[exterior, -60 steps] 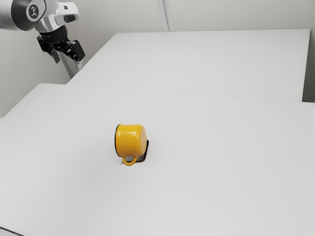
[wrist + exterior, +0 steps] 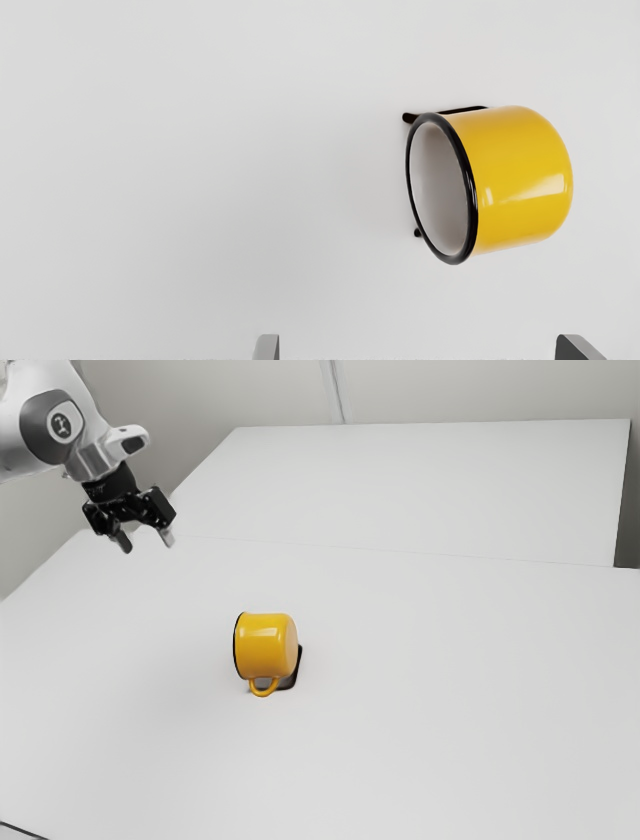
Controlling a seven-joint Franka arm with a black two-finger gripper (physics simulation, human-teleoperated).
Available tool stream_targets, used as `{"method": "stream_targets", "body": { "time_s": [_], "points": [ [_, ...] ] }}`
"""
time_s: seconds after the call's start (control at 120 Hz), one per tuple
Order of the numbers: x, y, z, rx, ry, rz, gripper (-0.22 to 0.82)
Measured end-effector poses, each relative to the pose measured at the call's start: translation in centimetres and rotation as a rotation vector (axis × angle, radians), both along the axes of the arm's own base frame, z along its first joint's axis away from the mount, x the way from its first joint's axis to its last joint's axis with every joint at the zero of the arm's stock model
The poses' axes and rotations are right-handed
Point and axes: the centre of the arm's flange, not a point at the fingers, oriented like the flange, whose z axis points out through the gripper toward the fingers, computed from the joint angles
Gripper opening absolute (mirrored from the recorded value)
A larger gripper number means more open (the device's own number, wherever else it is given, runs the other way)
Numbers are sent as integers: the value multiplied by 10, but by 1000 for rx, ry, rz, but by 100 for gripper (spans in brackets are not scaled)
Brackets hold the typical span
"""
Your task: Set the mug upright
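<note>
Fingers wide apart up at the exterior view's left, and here's the yellow mug (image 2: 265, 645) lying on its side!
From the left edge, which crops the arm (image 2: 62, 425) and a thin dark line (image 2: 22, 830), over to the gripper (image 2: 146, 544), empty and well apart from the mug; then the mug on the table (image 2: 450, 690), mouth facing left, and peeking out behind it a dark piece (image 2: 298, 668), mostly hidden, impossible to name!

One mug (image 2: 520, 180), one arm (image 2: 25, 435), one claw (image 2: 146, 544); two fingers (image 2: 267, 348) (plus one black object (image 2: 409, 118))
</note>
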Motion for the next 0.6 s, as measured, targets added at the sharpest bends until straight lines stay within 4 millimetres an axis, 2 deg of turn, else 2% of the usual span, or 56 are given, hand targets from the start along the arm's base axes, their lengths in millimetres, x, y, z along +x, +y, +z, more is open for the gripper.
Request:
{"method": "stream_targets", "body": {
  "time_s": [0.075,0.208,0.258,0.3,0.408,0.6],
  "points": [
    [-4,17,-30,-121,34,76,60],
    [-7,50,-69,-281,65,202,60],
    [-4,56,-85,-326,81,233,60],
    [2,50,-99,-360,98,238,60],
    [20,15,-137,-439,149,224,60],
    [18,6,-189,-567,188,298,60]
  ]
}}
